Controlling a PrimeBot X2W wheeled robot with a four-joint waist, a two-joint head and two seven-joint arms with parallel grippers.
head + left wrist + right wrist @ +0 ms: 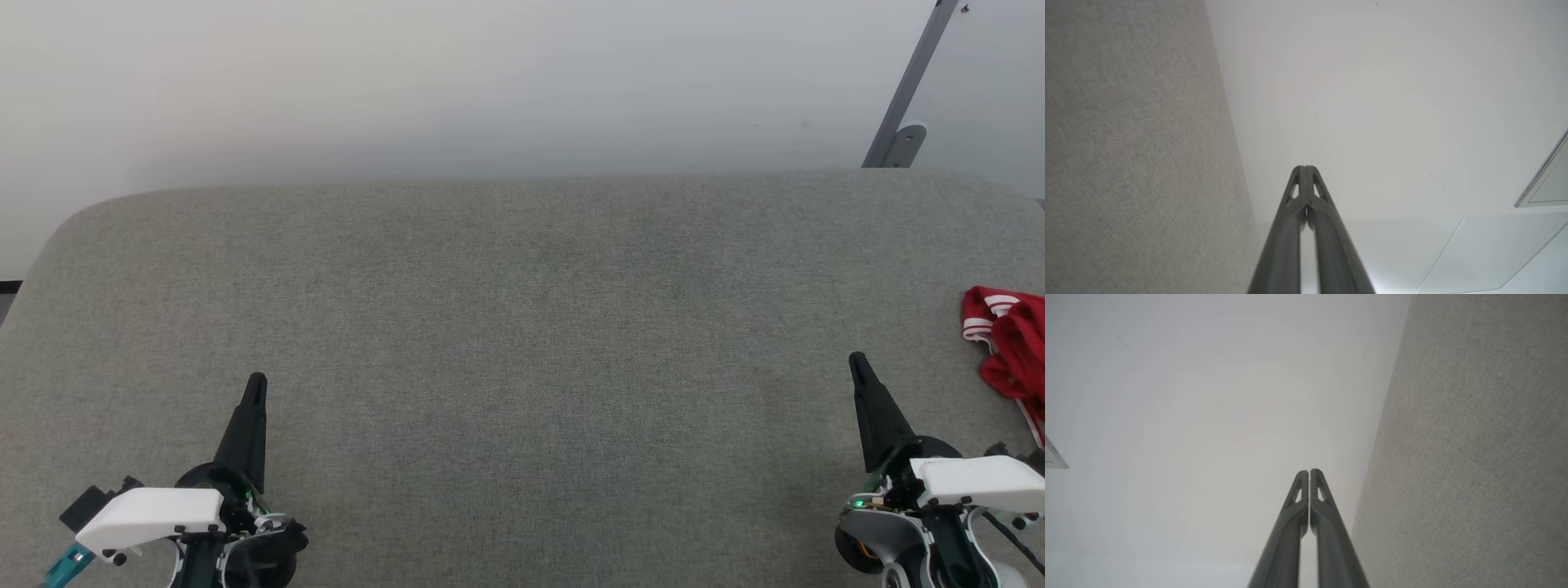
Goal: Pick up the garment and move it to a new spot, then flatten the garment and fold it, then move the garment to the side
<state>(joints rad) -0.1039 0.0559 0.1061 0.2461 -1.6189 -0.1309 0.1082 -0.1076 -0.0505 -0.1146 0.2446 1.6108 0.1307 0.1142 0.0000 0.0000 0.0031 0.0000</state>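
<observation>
Grey fabric-covered tabletop [522, 327], rounded far corners, set against a plain pale wall [490, 82]. One garment [1011, 347]: red soft cloth with red-and-white striped trim, crumpled in a heap at the far right edge of the tabletop, partly cut off by the edge of the head view, so the rest of its shape cannot be told. Left gripper [256, 381]: near left of the tabletop, dark fingers [1290, 228] pressed together tip to tip, clenched on nothing, pointing toward the wall. Right gripper [857, 360]: near right, likewise clenched and empty, its fingers [1331, 539] meeting at the tips; it sits near the garment on the garment's left, apart from it. One grey metal strut [906, 98] slants up the wall at the far right.
</observation>
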